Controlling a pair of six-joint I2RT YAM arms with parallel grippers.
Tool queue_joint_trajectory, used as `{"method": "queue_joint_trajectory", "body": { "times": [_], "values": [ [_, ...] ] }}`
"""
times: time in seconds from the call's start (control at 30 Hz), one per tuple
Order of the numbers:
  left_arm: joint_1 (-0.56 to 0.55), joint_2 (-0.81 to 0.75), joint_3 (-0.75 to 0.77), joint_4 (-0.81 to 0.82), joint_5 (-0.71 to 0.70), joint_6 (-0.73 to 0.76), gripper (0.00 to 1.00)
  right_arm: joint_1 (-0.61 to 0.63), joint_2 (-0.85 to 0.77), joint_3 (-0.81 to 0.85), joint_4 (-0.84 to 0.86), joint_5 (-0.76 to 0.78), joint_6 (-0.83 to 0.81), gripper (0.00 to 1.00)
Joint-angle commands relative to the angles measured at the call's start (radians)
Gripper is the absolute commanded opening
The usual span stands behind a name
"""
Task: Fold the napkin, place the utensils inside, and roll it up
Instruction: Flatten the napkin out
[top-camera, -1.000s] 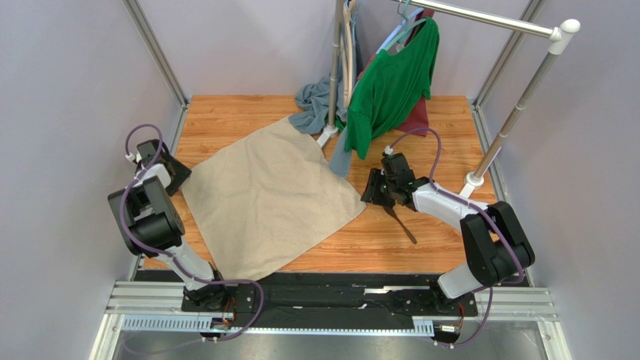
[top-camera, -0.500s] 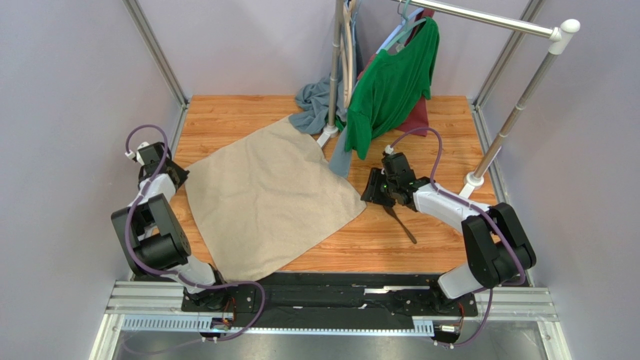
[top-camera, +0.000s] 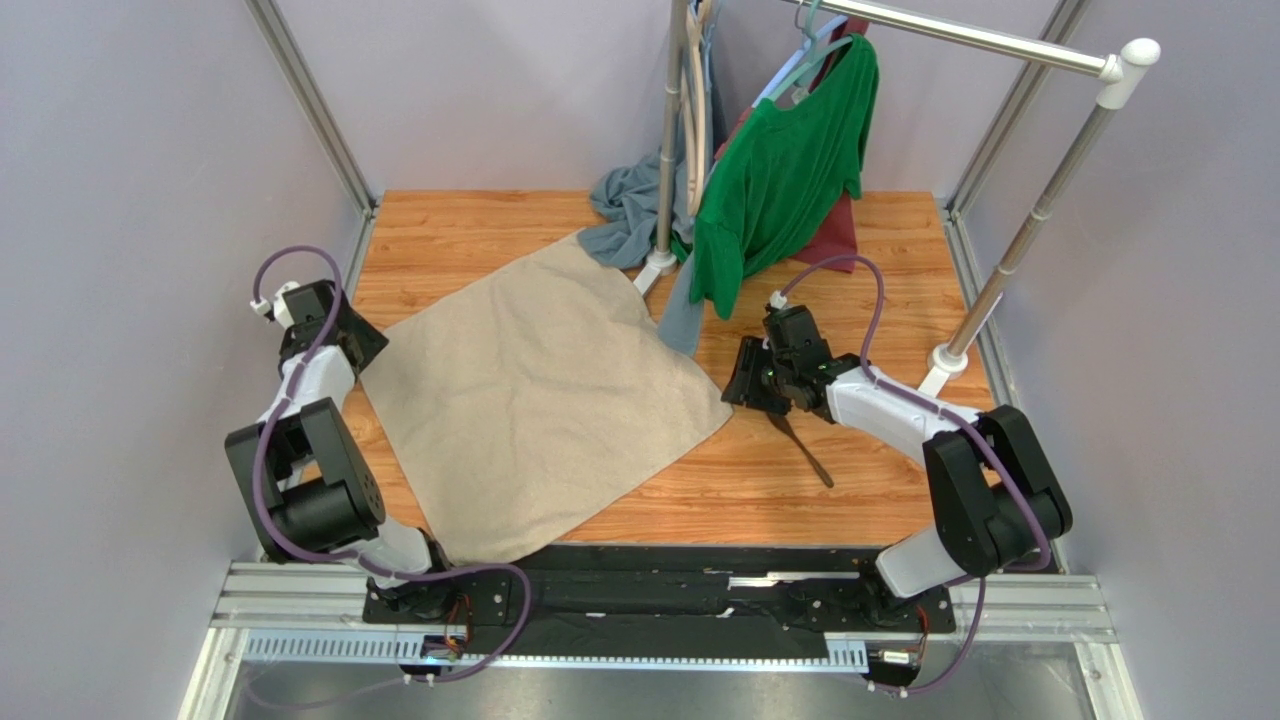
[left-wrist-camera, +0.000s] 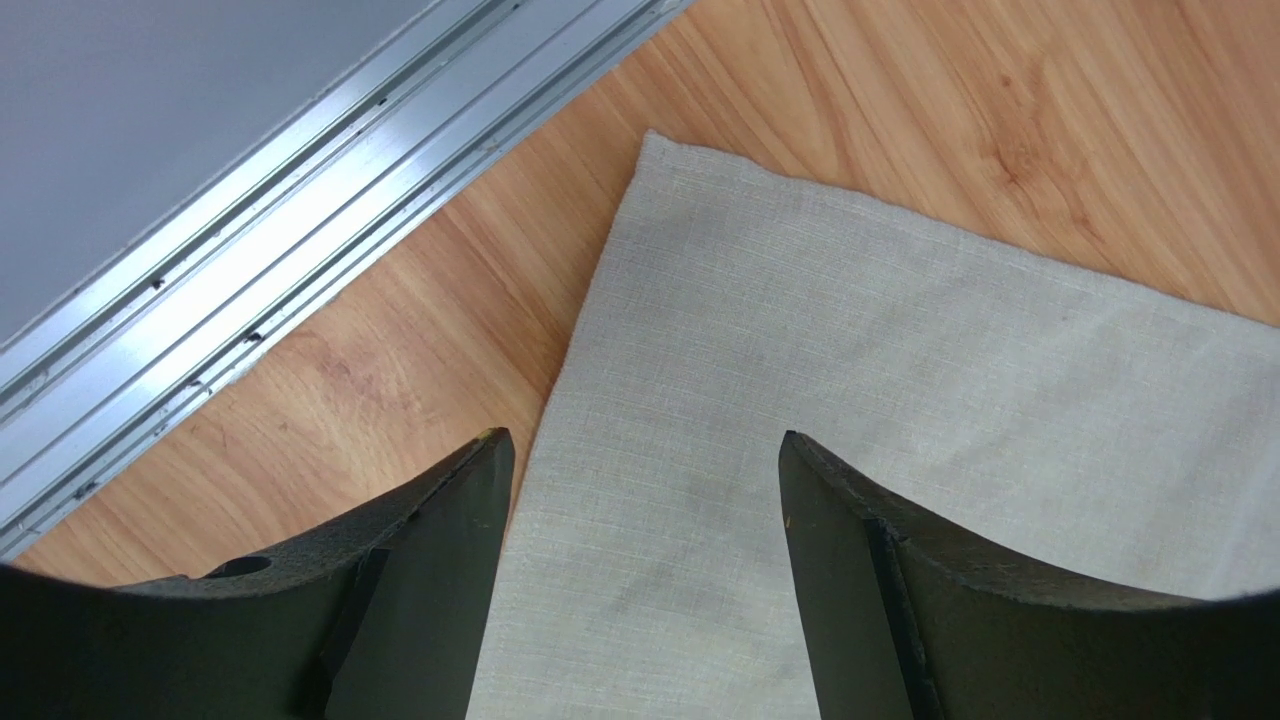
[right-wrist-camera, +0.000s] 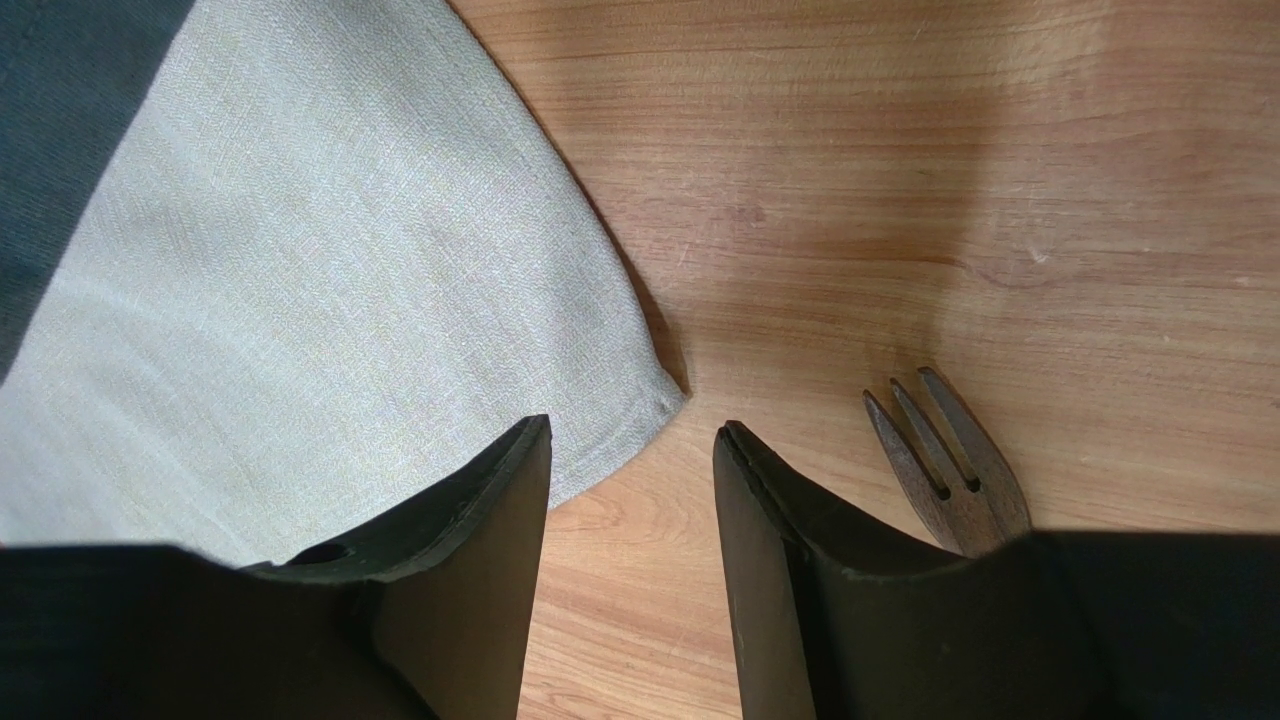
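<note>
Napkin (top-camera: 541, 398) lies flat on the worktop (top-camera: 451, 233). The fork (top-camera: 804, 447) lies near its right corner and does not touch it. From above, the right pincer (top-camera: 751, 383) hides the tines and only the handle shows; the right wrist view shows the tines. Both pincers have their fingers apart, the left pincer (left-wrist-camera: 639, 450) over the napkin's left corner, the right over the right corner. A grey-blue cloth (top-camera: 624, 210) lies at the far corner, and a green shirt (top-camera: 774, 173) hangs behind.
</note>
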Motion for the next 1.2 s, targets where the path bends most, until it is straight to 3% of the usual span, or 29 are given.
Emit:
{"method": "queue_joint_trajectory", "body": {
  "times": [0.0,0.53,0.97,1.17],
  "values": [
    [-0.042,-0.110,0.009,0.005,-0.017,-0.008,0.75,0.005,-0.035,-0.006,-0.016,0.018,-0.004,0.49],
    [-0.557,-0.397,-0.118,0.154,0.146,-0.011,0.71,0.025,0.012,-0.058,0.074,0.014,0.005,0.47],
    [-0.659,-0.504,-0.223,0.109,0.144,-0.029,0.69,0.059,0.091,-0.034,0.119,0.027,0.009,0.43],
    [-0.695,-0.506,-0.243,0.115,0.149,-0.020,0.69,0.068,0.087,-0.027,0.102,0.069,0.011,0.30]
  ]
}}
